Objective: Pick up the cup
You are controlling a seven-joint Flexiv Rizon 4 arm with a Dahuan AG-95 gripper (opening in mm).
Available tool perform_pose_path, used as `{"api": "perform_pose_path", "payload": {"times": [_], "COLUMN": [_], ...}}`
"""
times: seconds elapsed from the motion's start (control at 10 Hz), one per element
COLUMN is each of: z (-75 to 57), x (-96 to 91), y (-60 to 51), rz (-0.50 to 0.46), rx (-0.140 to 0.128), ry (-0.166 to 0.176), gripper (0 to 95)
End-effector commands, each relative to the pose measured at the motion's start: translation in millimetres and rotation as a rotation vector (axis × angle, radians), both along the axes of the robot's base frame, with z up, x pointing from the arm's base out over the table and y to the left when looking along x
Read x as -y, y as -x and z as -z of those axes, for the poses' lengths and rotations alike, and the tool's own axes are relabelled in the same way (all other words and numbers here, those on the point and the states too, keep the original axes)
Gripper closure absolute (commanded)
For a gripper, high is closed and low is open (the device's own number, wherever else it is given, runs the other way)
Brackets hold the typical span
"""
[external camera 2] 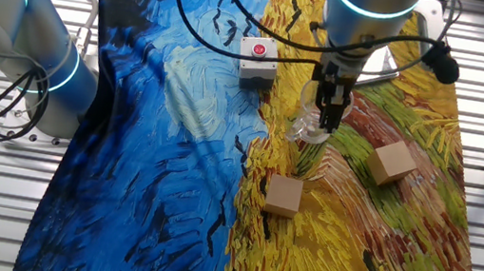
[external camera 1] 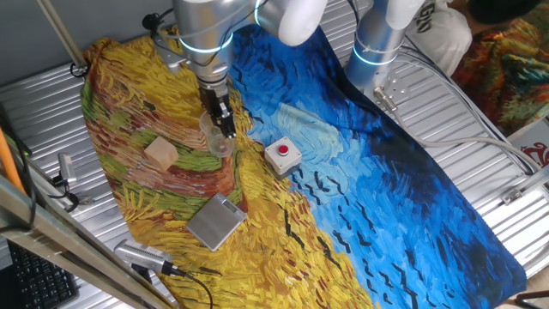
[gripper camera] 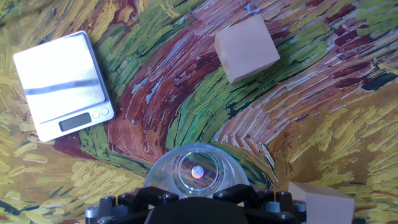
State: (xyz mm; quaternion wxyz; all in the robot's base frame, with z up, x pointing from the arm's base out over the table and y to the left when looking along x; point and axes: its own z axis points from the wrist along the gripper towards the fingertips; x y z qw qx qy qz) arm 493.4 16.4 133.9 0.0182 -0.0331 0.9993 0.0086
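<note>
The cup (external camera 1: pixel 215 138) is small and clear and sits on the yellow part of the painted cloth. It also shows in the other fixed view (external camera 2: pixel 309 126) and, seen from above, at the bottom of the hand view (gripper camera: pixel 198 169). My gripper (external camera 1: pixel 223 123) comes straight down onto it, with the dark fingers (external camera 2: pixel 331 106) close together at one side of the rim, pinching the wall. In the hand view my gripper (gripper camera: pixel 198 194) is right over the cup. I cannot tell whether the cup's base rests on the cloth.
One tan wooden cube (external camera 1: pixel 160 153) lies left of the cup, and a second cube (external camera 2: pixel 283 195) lies close by. A white box with a red button (external camera 1: pixel 282 154) stands to the right. A silver scale (external camera 1: pixel 216 221) lies toward the front. A second robot base (external camera 1: pixel 377 47) stands at the back.
</note>
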Motion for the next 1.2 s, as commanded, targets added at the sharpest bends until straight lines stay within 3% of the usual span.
{"api": "perform_pose_path", "payload": {"times": [0.1,1.2], "z": [-3.1,-37.5], "x": [0.5,-0.8], "y": [1.3,0.2], "rz": [0.0,0.003], "rx": [0.001,-0.004], "ry": [0.001,0.004], "gripper": [95.0,95.0]}}
